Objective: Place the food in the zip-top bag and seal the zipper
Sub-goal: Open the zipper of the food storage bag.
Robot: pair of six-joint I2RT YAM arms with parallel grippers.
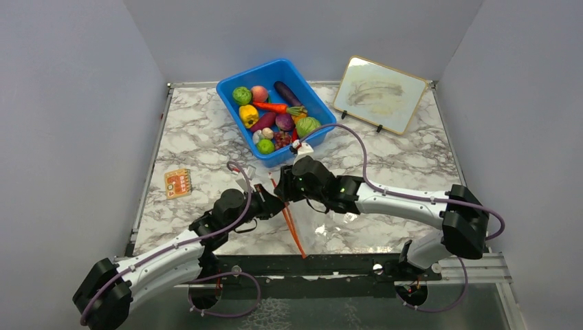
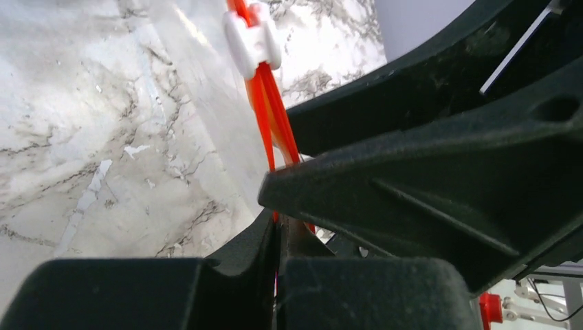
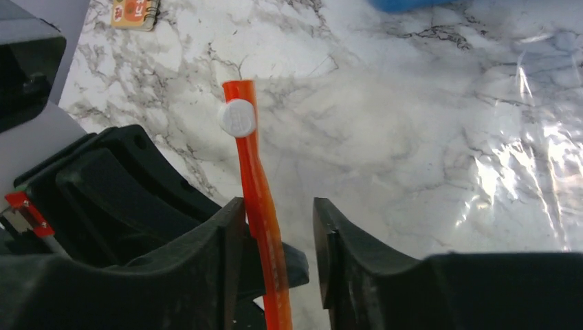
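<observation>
Red-orange zipper (image 1: 294,234) of the zip-top bag (image 1: 330,227), lifted off the table (image 1: 199,130), is pinched by the left gripper (image 2: 278,220); the right gripper (image 3: 278,230) straddles it, jaws slightly apart. Food (image 1: 275,117) sits in the blue bin (image 1: 275,157), so opening the mouth seems in hand: next, part its lips

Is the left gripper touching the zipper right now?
Touching. The left wrist view shows the left gripper shut on the zipper, with the strip pinched between its fingers.
</observation>
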